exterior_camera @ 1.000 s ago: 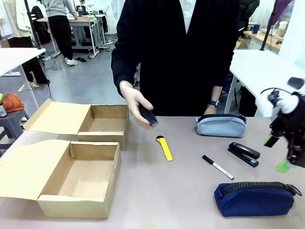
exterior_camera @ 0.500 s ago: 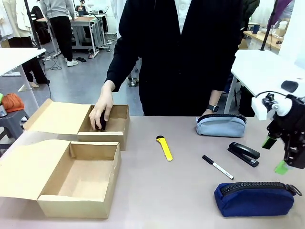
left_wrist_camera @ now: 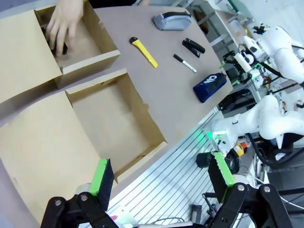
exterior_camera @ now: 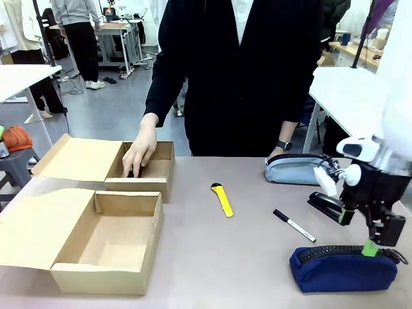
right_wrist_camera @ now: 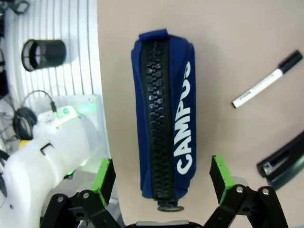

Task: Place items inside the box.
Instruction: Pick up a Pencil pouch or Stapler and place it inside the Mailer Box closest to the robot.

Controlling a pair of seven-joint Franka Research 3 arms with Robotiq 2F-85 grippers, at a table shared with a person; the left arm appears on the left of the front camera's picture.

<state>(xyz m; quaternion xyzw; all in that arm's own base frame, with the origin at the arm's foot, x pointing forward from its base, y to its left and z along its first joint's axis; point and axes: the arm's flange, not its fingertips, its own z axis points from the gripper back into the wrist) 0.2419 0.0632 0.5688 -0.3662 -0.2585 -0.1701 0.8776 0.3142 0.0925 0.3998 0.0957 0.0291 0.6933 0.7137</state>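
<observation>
The jaws of my right gripper (exterior_camera: 357, 232) stand wide apart, holding nothing, just above the navy "CAMPUS" zip pouch (right_wrist_camera: 164, 109), which lies zip-up at the near right of the table (exterior_camera: 212, 257). My left gripper (left_wrist_camera: 161, 173) is likewise spread and bare, out past the near table edge. I judge the pouch soft, light and squashy; pinching across its middle, one finger on each long side, should hold it. Beyond it lie a marker pen (exterior_camera: 294, 226), a black stapler (exterior_camera: 329, 207), a yellow utility knife (exterior_camera: 223, 199) and a grey-blue pouch (exterior_camera: 298, 169). At left, the near box (exterior_camera: 103, 280) shows a bare floor; in the far box (exterior_camera: 138, 187) a person's hand (exterior_camera: 138, 151) covers something small and dark.
</observation>
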